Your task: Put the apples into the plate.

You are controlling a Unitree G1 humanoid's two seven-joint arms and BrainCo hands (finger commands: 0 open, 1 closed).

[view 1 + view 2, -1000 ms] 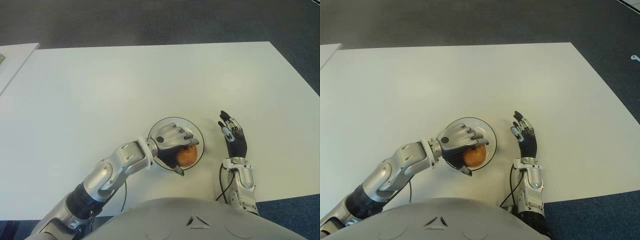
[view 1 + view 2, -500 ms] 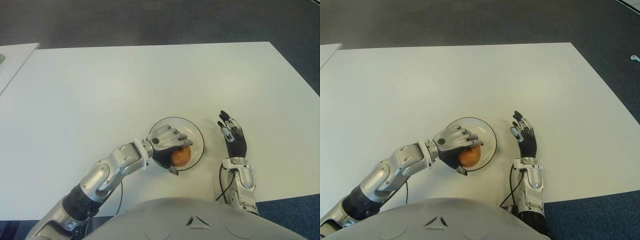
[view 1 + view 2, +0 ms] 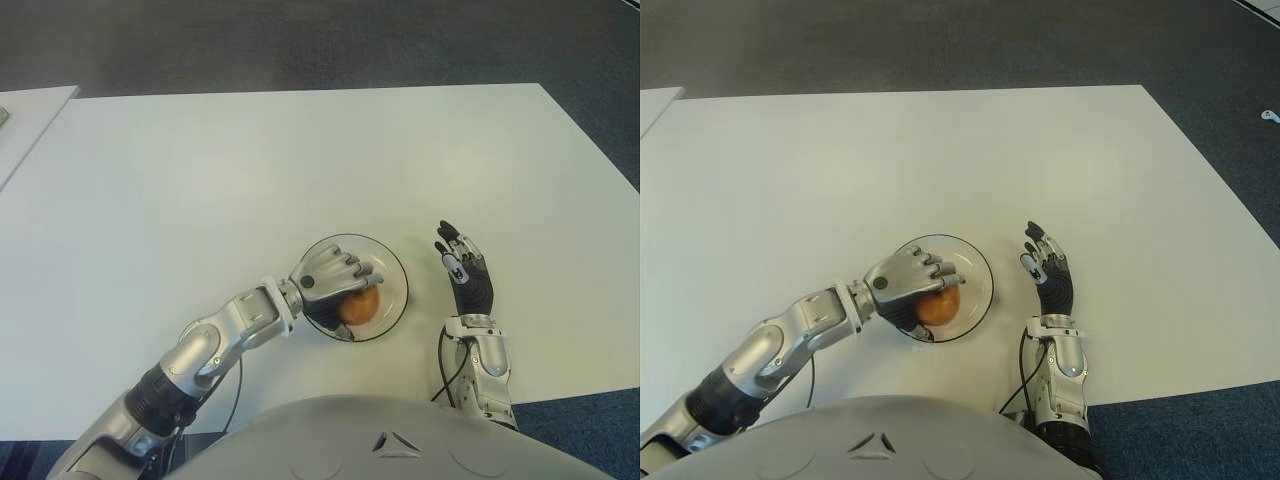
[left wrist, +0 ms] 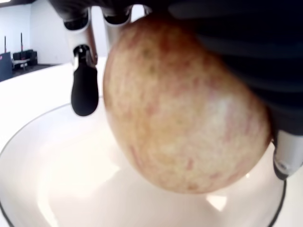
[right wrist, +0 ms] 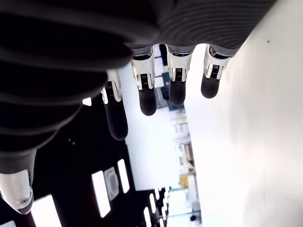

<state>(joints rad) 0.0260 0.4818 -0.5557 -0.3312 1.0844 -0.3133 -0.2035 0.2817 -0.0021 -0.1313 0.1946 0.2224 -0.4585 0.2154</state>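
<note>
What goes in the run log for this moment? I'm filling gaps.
left hand: shut on apple over plate | right hand: open, right of plate | apple: not yet released

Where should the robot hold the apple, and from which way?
Around its round middle, coming from the left side, I think. The apple sits over the shallow plate, so only its top and sides are free. The left hand already wraps it that way; the right hand waits open beside the plate.

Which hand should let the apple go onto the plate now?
Left. The left hand already grips the apple over the plate; the right hand is open beside it.
</note>
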